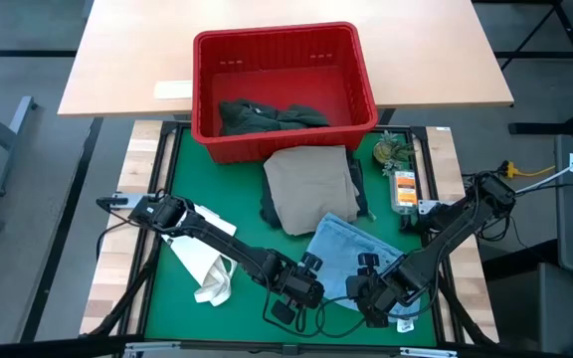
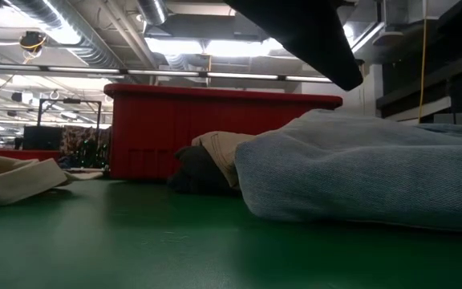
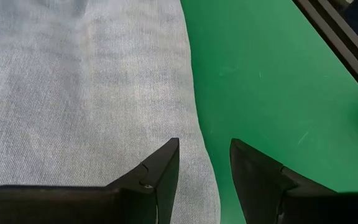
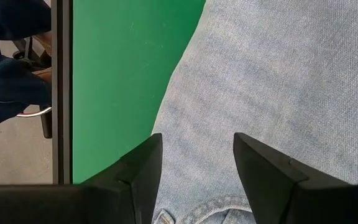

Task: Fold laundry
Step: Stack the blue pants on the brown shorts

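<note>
A light blue piece (image 1: 351, 244) lies spread on the green mat (image 1: 217, 298) near the front, a seamed band showing at its near end (image 4: 216, 208). Behind it a beige piece (image 1: 308, 184) rests on a dark navy piece (image 1: 267, 211). A dark green-grey piece (image 1: 267, 116) lies in the red basket (image 1: 207, 89). My left gripper (image 3: 204, 168) is open above the blue piece's edge (image 3: 191, 93), one finger over cloth and one over mat. My right gripper (image 4: 197, 168) is open above the same piece (image 4: 278, 81). In the low view no finger reaches down to the cloth (image 2: 359, 168).
A white tote bag (image 1: 202, 264) lies on the mat's left side under my left arm. An orange-labelled bottle (image 1: 403, 189) and a small green plant (image 1: 391, 151) sit at the right edge. A wooden table (image 1: 117, 60) stands behind the basket. Bare mat (image 2: 135, 241) shows in front of the clothes.
</note>
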Controlling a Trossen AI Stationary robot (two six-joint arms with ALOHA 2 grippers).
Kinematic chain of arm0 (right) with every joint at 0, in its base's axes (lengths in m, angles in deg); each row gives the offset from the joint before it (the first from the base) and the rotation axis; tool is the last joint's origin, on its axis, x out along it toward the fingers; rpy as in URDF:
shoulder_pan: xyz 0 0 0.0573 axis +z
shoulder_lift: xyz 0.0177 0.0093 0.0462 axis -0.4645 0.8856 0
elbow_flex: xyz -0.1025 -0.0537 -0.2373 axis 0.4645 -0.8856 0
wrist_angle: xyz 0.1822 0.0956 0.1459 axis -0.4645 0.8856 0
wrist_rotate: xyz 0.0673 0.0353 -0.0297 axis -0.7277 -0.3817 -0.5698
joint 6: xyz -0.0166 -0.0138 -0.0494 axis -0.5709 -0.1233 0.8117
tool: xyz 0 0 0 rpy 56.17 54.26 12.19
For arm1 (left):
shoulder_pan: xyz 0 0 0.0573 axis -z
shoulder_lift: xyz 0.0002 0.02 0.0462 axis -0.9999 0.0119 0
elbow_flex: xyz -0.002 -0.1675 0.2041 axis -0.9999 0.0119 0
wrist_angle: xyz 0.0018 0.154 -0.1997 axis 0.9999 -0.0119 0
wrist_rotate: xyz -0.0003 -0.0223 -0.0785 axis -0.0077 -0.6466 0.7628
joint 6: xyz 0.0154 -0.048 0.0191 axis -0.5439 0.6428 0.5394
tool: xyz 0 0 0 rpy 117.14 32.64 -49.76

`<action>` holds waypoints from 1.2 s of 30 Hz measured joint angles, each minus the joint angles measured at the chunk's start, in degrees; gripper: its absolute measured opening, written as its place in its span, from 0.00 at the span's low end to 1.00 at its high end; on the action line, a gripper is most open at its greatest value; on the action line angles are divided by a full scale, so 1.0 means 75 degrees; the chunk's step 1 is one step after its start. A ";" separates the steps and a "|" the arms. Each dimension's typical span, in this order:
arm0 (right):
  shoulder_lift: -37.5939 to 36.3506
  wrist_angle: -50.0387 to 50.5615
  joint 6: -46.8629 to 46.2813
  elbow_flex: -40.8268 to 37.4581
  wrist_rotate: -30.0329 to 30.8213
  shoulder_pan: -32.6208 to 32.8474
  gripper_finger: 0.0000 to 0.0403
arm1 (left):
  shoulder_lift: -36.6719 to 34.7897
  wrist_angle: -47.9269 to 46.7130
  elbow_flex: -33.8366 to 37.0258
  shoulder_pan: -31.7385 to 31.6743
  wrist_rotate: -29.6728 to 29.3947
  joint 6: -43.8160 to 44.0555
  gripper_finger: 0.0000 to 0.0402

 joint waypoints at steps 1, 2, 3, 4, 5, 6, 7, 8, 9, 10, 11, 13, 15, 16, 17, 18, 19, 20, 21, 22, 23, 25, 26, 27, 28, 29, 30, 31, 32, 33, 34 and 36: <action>0.0000 0.0000 -0.0001 0.0000 -0.0001 0.0000 0.50 | -0.0002 0.0020 0.0000 0.0000 0.0000 -0.0002 0.34; 0.0000 0.0000 0.0001 0.0000 -0.0002 0.0000 0.50 | -0.0003 0.0046 0.0000 0.0000 0.0000 -0.0003 0.34; 0.0000 0.0000 -0.0002 0.0000 -0.0002 0.0000 0.50 | -0.0003 0.0093 0.0000 0.0000 0.0000 -0.0003 0.34; 0.0000 0.0000 -0.0002 0.0000 -0.0002 0.0000 0.50 | -0.0003 0.0153 0.0000 0.0000 0.0000 -0.0003 0.34; 0.0000 0.0000 0.0001 0.0000 0.0001 0.0000 0.50 | -0.0003 0.0222 0.0000 0.0000 -0.0003 -0.0003 0.34; 0.0000 0.0000 -0.0002 0.0000 0.0001 0.0000 0.50 | -0.0003 0.0274 0.0000 0.0000 -0.0001 -0.0003 0.34; 0.0000 0.0000 -0.0002 0.0000 0.0005 0.0000 0.50 | -0.0003 0.0320 0.0000 0.0000 -0.0003 -0.0003 0.34; 0.0000 0.0000 -0.0002 0.0000 0.0030 0.0000 0.50 | -0.0003 0.0381 0.0000 0.0000 -0.0003 -0.0003 0.34; 0.0000 0.0000 -0.0001 0.0000 0.0096 0.0004 0.50 | -0.0003 0.0439 0.0000 0.0000 -0.0003 -0.0006 0.34; 0.0000 0.0002 -0.0005 0.0000 0.0179 0.0006 0.50 | -0.0003 0.0464 0.0000 0.0000 -0.0003 -0.0014 0.34; 0.0000 -0.0003 -0.0003 0.0000 0.0261 0.0006 0.50 | -0.0003 0.0480 0.0000 0.0000 0.0000 -0.0014 0.34; 0.0000 -0.0009 -0.0005 0.0000 0.0356 0.0006 0.50 | -0.0006 0.0511 0.0000 0.0000 0.0047 -0.0020 0.34; 0.0012 -0.0019 -0.0005 0.0000 0.0376 0.0006 0.50 | -0.0006 0.0508 0.0000 0.0000 0.0123 -0.0023 0.34; 0.0027 -0.0027 -0.0005 0.0000 0.0379 0.0006 0.50 | -0.0006 0.0508 0.0000 0.0000 0.0131 -0.0020 0.34; 0.0048 -0.0039 -0.0005 0.0000 0.0383 0.0006 0.50 | -0.0006 0.0508 0.0000 0.0000 0.0140 -0.0023 0.34; 0.0083 -0.0058 -0.0004 0.0000 0.0375 0.0006 0.50 | -0.0006 0.0508 -0.0001 0.0000 0.0140 -0.0023 0.34; 0.0122 -0.0068 -0.0003 0.0000 0.0346 0.0006 0.50 | -0.0006 0.0508 0.0000 0.0000 0.0140 -0.0023 0.34; 0.0159 -0.0071 -0.0005 0.0000 0.0335 0.0006 0.50 | -0.0006 0.0508 0.0000 0.0000 0.0140 -0.0023 0.34; 0.0201 -0.0083 -0.0005 0.0000 0.0293 0.0006 0.50 | -0.0006 0.0508 0.0000 -0.0006 0.0140 -0.0023 0.34; 0.0243 -0.0107 -0.0002 0.0000 0.0196 0.0006 0.50 | -0.0006 0.0508 0.0000 -0.0009 0.0137 -0.0023 0.34; 0.0277 -0.0108 -0.0005 0.0000 0.0096 0.0006 0.50 | -0.0006 0.0508 0.0000 -0.0011 0.0120 -0.0026 0.35; 0.0342 -0.0112 -0.0001 0.0000 -0.0096 0.0006 0.50 | -0.0006 0.0508 0.0000 -0.0025 0.0095 -0.0029 0.37; 0.0358 -0.0115 -0.0002 0.0000 -0.0248 0.0006 0.50 | -0.0006 0.0518 -0.0003 -0.0041 0.0090 -0.0029 0.39; 0.0367 -0.0114 -0.0007 0.0000 -0.0380 0.0006 0.50 | -0.0006 0.0538 -0.0002 -0.0054 0.0089 -0.0029 0.41; 0.0367 -0.0129 -0.0003 0.0000 -0.0506 0.0006 0.50 | -0.0006 0.0581 -0.0002 -0.0064 0.0085 -0.0029 0.43; 0.0367 -0.0148 -0.0005 0.0000 -0.0648 0.0006 0.50 | -0.0006 0.0619 -0.0003 -0.0073 0.0083 -0.0029 0.46; 0.0367 -0.0173 -0.0007 0.0000 -0.0787 0.0006 0.50 | -0.0006 0.0627 -0.0003 -0.0076 0.0073 -0.0029 0.48; 0.0367 -0.0194 -0.0006 0.0000 -0.0865 0.0008 0.50 | -0.0009 0.0627 -0.0003 -0.0076 0.0066 -0.0028 0.51; 0.0367 -0.0204 -0.0005 0.0000 -0.0914 0.0059 0.50 | -0.0012 0.0625 -0.0003 -0.0076 0.0061 -0.0026 0.53; 0.0367 -0.0214 -0.0008 0.0000 -0.0949 0.0120 0.50 | -0.0012 0.0621 -0.0003 -0.0063 0.0061 -0.0023 0.55; 0.0367 -0.0229 -0.0013 0.0000 -0.0949 0.0174 0.50 | -0.0012 0.0619 -0.0003 -0.0049 0.0061 -0.0023 0.57; 0.0395 -0.0351 -0.0104 0.0000 -0.0964 0.0324 0.50 | -0.0015 0.0619 -0.0003 -0.0033 0.0061 -0.0020 0.60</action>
